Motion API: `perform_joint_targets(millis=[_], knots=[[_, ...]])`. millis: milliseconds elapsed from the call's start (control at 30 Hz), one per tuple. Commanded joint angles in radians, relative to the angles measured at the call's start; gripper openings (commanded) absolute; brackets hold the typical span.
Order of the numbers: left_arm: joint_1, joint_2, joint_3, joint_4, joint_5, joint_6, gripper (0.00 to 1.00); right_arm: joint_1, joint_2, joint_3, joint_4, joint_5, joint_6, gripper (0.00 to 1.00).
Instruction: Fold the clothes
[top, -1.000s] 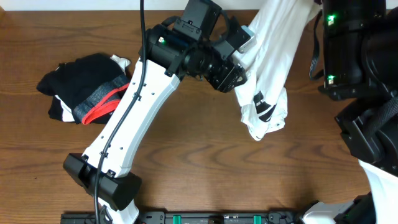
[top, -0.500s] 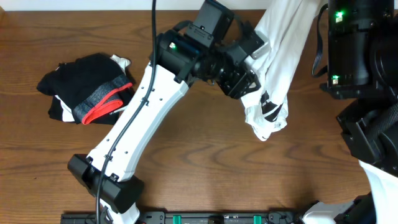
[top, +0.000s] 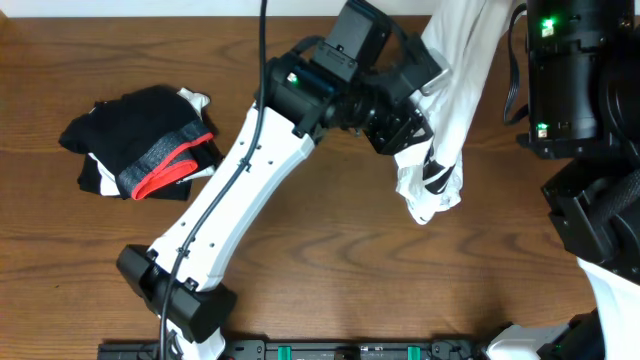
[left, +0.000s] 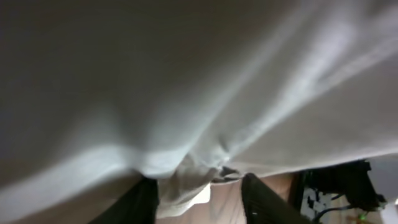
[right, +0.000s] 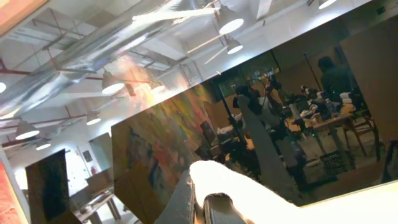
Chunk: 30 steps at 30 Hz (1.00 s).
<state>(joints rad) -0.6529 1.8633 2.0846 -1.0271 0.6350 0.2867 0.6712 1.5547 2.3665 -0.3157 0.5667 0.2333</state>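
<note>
The right claw (right: 201, 203) pinches a fold of white T-shirt (right: 233, 184) under ceiling lamps (right: 230, 25).

The T-shirt (top: 458, 70) hangs over the table's (top: 320, 250) right rear (left claw (top: 412, 130) against it); garment pile (top: 140, 150) lies far left.

Item: my T-shirt (top: 452, 95), top cut off by the overhead view's upper edge, lettering unreadable, its blurred folds swallowing my left claw (left: 199, 190) tips.

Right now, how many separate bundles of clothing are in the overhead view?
2. The white T-shirt hangs bunched at upper right; the black pile with a grey-and-red band lies on the table at left. The pile may hide more pieces.
</note>
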Motion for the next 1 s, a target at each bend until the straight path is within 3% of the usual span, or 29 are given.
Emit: perform_joint_targets(millis=[0,167,300,700,733,767,800,867,967], knots=[[-0.019,0.013,-0.008,0.009,0.019,0.003,0.40,0.011,-0.018,0.010,0.014,-0.040,0.033,0.01],[-0.028,0.013,-0.008,0.019,0.020,0.003,0.27,0.011,-0.018,0.010,0.024,-0.044,0.037,0.01],[-0.030,0.017,-0.008,0.020,0.020,0.003,0.07,0.011,-0.018,0.010,0.024,-0.044,0.041,0.01],[-0.022,0.018,-0.008,-0.034,-0.021,-0.019,0.06,0.011,-0.018,0.010,0.006,-0.032,0.031,0.01],[-0.023,0.018,-0.008,-0.032,-0.019,-0.022,0.06,0.011,-0.018,0.010,0.006,-0.032,0.031,0.01],[-0.027,0.018,-0.008,-0.029,-0.017,-0.028,0.14,0.011,-0.018,0.010,0.007,-0.032,0.031,0.01],[-0.032,0.019,-0.008,-0.021,-0.017,-0.040,0.29,0.011,-0.018,0.010,0.009,-0.032,0.032,0.01],[-0.042,0.021,-0.008,0.004,-0.017,-0.068,0.43,0.011,-0.018,0.010,0.013,-0.032,0.032,0.01],[-0.061,0.025,-0.008,0.046,-0.018,-0.077,0.44,0.011,-0.018,0.010,0.017,-0.033,0.041,0.01]])
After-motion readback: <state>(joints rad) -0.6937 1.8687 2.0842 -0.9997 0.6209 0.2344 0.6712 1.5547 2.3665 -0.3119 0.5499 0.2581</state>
